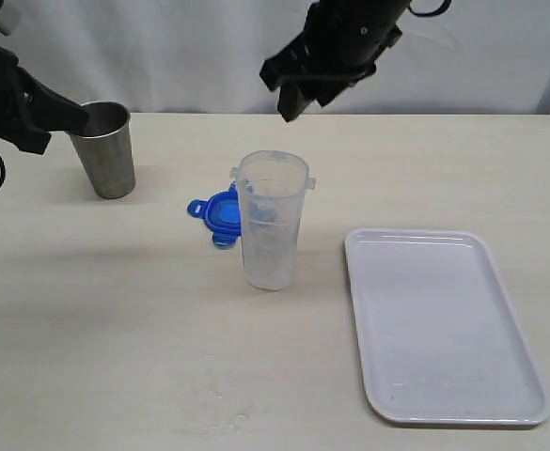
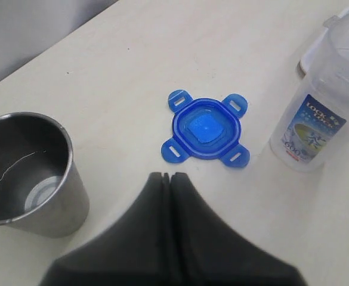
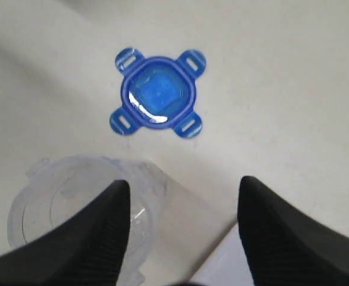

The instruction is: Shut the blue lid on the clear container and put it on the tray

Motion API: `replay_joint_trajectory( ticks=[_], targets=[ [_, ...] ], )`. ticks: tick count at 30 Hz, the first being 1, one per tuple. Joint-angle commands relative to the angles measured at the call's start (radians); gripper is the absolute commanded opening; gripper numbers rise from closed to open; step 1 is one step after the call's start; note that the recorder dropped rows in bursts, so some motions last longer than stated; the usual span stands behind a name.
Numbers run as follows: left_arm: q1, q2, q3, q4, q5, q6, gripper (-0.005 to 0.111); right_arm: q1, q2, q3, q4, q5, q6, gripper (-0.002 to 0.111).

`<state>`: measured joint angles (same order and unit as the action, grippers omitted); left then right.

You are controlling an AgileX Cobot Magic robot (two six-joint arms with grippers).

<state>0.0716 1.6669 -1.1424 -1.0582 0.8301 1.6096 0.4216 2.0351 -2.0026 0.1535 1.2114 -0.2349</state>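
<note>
The clear container (image 1: 273, 221) stands upright and uncovered in the middle of the table. Just behind it on its left, the blue lid (image 1: 218, 214) lies flat on the table with its flaps spread out. To the right lies the white tray (image 1: 444, 324), with nothing on it. My right gripper (image 1: 305, 103) hangs open and holds nothing, above and behind the container. In the right wrist view, the lid (image 3: 158, 92) and the container's rim (image 3: 79, 208) lie below the spread fingers (image 3: 102, 232). My left gripper (image 2: 169, 176) is shut on nothing, short of the lid (image 2: 207, 128).
A steel cup (image 1: 105, 150) stands at the back left, with my left gripper (image 1: 79, 118) right at its rim. In the left wrist view the cup (image 2: 28, 173) sits beside the shut fingers. A pale backdrop rises behind the table's far edge.
</note>
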Motion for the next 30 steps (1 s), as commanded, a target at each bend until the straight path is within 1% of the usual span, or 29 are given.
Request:
replay_joint_trajectory(
  ticks=[1, 11, 16, 21, 30],
  targets=[
    [0.0, -0.006, 0.002, -0.018, 0.009, 0.005, 0.0, -0.006, -0.023, 0.082, 0.044, 0.01, -0.061, 0.052],
    [0.0, -0.006, 0.002, -0.018, 0.009, 0.005, 0.0, 0.004, -0.023, 0.166, 0.049, 0.01, -0.068, 0.052],
    [0.0, -0.006, 0.002, -0.022, 0.006, 0.005, 0.0, 0.006, -0.023, 0.171, 0.048, 0.01, -0.068, 0.052],
    [0.0, -0.006, 0.002, -0.022, 0.006, 0.005, 0.0, 0.024, -0.005, 0.171, 0.059, 0.01, -0.068, 0.049],
    [0.0, -0.006, 0.002, -0.026, 0.006, 0.005, 0.0, 0.034, 0.044, 0.171, 0.03, 0.01, -0.058, 0.049]
  ],
)
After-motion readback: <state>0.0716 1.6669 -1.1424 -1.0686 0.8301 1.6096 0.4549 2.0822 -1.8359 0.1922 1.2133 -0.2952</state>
